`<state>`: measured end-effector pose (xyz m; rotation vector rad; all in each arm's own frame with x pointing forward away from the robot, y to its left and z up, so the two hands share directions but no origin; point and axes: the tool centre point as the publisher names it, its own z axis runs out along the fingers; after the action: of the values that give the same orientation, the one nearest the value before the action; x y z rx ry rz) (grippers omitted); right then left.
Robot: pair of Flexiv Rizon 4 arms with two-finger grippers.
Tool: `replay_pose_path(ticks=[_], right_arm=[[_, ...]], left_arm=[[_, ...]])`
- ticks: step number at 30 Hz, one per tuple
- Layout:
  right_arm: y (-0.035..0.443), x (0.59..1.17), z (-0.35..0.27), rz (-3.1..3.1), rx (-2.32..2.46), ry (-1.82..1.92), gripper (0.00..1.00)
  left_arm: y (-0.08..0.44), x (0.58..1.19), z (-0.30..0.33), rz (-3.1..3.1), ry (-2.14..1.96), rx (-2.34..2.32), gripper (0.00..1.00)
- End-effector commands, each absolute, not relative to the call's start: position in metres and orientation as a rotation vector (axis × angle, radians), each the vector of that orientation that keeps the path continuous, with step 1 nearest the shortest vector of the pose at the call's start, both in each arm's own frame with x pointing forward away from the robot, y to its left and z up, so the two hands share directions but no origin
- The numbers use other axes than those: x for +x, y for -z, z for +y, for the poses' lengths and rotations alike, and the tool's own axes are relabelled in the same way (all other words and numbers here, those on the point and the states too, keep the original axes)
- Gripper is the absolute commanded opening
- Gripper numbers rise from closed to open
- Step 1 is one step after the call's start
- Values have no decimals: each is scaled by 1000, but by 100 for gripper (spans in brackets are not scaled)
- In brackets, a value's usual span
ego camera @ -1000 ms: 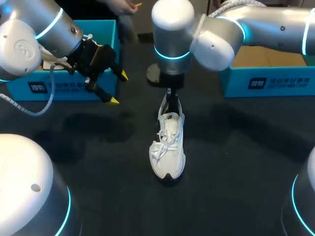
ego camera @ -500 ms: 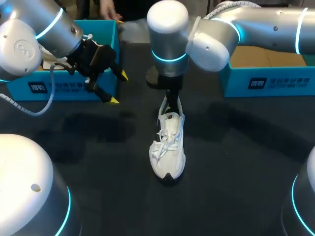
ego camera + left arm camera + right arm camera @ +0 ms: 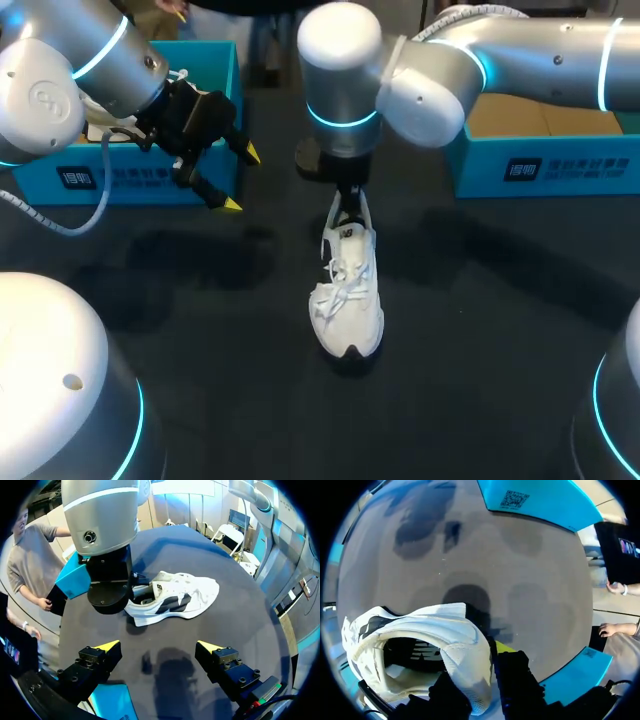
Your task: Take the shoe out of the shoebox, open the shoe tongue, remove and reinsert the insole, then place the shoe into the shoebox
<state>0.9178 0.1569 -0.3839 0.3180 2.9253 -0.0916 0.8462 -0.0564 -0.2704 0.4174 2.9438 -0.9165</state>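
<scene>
A white sneaker point(image 3: 348, 300) with black trim stands on the dark table, toe toward me and heel away. My right gripper point(image 3: 348, 205) comes straight down onto its heel. In the right wrist view the heel wall point(image 3: 465, 645) sits pinched between the two fingers of that gripper point(image 3: 481, 662), one yellow tip point(image 3: 505, 647) showing outside the shoe. My left gripper point(image 3: 241, 180) hangs open above the table to the left, in front of the left blue box. In the left wrist view the sneaker point(image 3: 175, 597) lies ahead of the open left gripper point(image 3: 159, 646), with nothing between its fingers.
A blue box point(image 3: 130, 172) stands at the back left and another blue box point(image 3: 545, 165) with a brown inside at the back right. The right arm's thick wrist point(image 3: 340, 70) hangs over the table's middle behind the sneaker.
The right gripper's fingers have closed on the sneaker's heel. The shoe's toe has swung slightly to the right. The left arm has stayed where it was.
</scene>
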Motion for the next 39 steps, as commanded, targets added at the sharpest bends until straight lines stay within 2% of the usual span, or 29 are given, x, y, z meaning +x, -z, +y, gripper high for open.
replay_pose_path(ticks=[1, 9, 18, 25, 32, 39], right_arm=[[365, 911, 157, 2919, 340, 113, 0], [295, 901, 151, 2898, 330, 106, 0], [194, 896, 149, 2867, 255, 87, 0], [140, 904, 141, 2813, 220, 148, 0], [101, 910, 137, 2807, 135, 152, 0], [100, 912, 143, 2821, 109, 186, 0]], left_arm=[[271, 845, -56, 2943, 914, 418, 100], [271, 845, -56, 2943, 914, 418, 100], [271, 845, -56, 2943, 914, 418, 100], [271, 845, -56, 2943, 914, 418, 100], [271, 845, -56, 2943, 914, 418, 100], [271, 845, -56, 2943, 914, 418, 100]])
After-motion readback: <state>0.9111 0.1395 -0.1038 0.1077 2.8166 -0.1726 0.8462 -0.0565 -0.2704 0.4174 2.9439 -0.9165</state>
